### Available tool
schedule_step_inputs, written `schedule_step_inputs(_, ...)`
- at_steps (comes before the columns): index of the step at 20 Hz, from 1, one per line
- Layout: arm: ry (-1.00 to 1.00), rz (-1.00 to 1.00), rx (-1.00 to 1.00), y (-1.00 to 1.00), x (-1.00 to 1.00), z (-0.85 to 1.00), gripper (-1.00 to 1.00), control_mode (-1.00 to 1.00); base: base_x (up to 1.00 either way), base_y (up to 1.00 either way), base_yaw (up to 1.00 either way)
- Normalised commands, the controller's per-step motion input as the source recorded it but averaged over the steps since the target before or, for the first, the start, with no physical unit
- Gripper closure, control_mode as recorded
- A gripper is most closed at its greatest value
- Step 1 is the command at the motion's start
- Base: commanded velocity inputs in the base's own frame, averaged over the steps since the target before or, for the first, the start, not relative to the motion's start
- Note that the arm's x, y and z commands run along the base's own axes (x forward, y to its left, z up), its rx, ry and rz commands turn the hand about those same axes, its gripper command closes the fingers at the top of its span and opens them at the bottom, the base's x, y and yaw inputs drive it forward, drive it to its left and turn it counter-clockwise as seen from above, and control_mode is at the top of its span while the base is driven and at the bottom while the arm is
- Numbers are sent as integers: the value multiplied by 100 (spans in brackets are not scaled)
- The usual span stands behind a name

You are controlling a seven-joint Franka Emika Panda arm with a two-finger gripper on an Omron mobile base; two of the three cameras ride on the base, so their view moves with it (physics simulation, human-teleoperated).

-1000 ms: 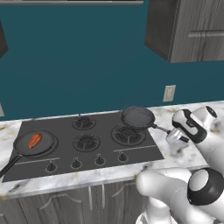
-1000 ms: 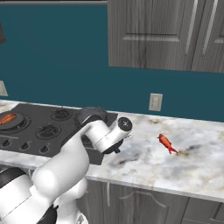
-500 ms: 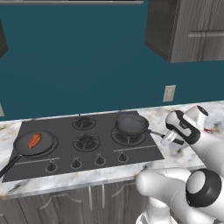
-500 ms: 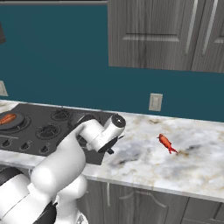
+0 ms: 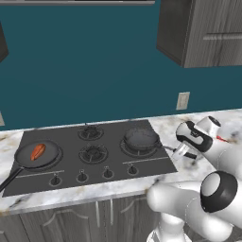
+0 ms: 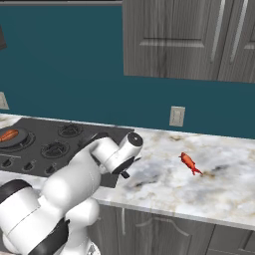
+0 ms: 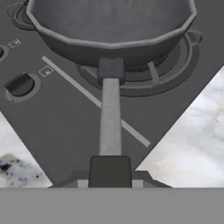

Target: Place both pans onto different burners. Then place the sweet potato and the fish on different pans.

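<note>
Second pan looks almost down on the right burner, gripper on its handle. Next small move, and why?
Probably lower the pan the last bit onto the burner, still holding the handle. The second pan sits over the right burner, and the left pan already carries the sweet potato. The fish lies on the counter, so it is likely next.

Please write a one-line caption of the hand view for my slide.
Gripper shut on the handle of a pan that sits over a burner of the black cooktop.
</note>
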Motion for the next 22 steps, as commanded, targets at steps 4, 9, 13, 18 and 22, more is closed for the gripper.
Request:
schedule_step_inputs(4, 0, 0, 0, 0, 2, -12, 100, -100, 0, 0, 0)
schedule_step_inputs(9, 0, 0, -2, 0, 6, -14, 100, -100, 0, 0, 0)
schedule_step_inputs(13, 0, 0, -1, 0, 17, -19, 100, -100, 0, 0, 0)
schedule_step_inputs(18, 0, 0, -2, 0, 10, -15, 100, -100, 0, 0, 0)
schedule_step_inputs(22, -1, 0, -2, 0, -1, 0, -100, -100, 0, 0, 0)
